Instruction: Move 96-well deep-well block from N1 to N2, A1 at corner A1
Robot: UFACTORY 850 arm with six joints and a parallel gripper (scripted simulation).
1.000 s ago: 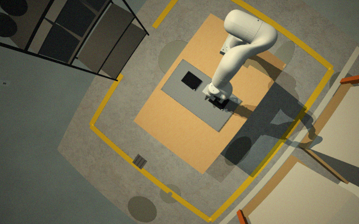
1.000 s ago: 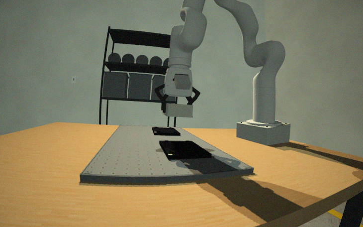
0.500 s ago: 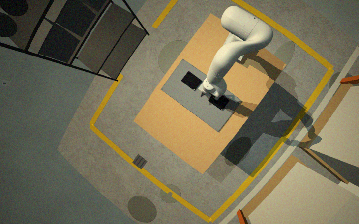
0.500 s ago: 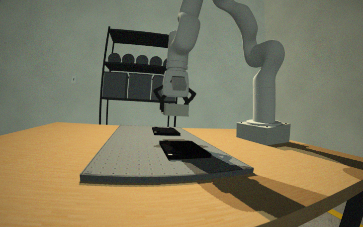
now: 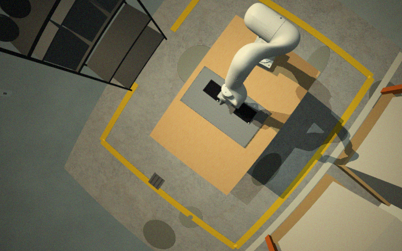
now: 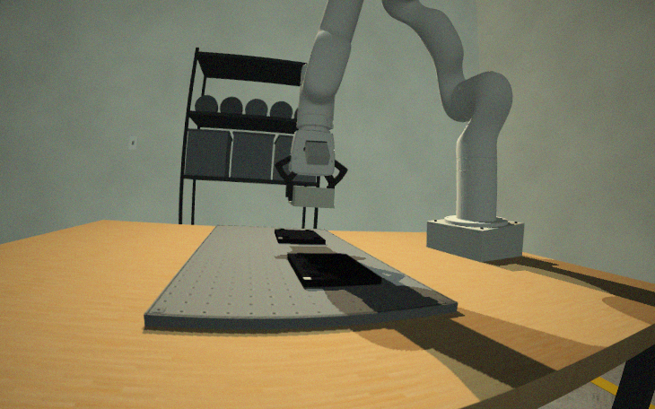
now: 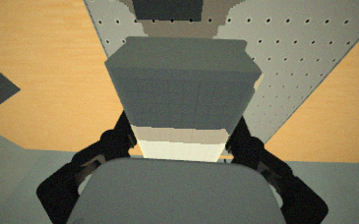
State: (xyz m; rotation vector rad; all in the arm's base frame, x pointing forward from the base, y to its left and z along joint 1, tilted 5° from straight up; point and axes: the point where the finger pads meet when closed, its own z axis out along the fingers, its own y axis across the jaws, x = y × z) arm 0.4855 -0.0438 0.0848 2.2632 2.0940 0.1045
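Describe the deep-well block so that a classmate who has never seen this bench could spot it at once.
Find the grey perforated plate lying on the wooden table, then look above its far end where the white arm reaches down. The deep-well block is the pale grey box clamped between the gripper jaws, hanging in the air. Unlike the two flat black nests below, it is light, boxy and touches no surface.
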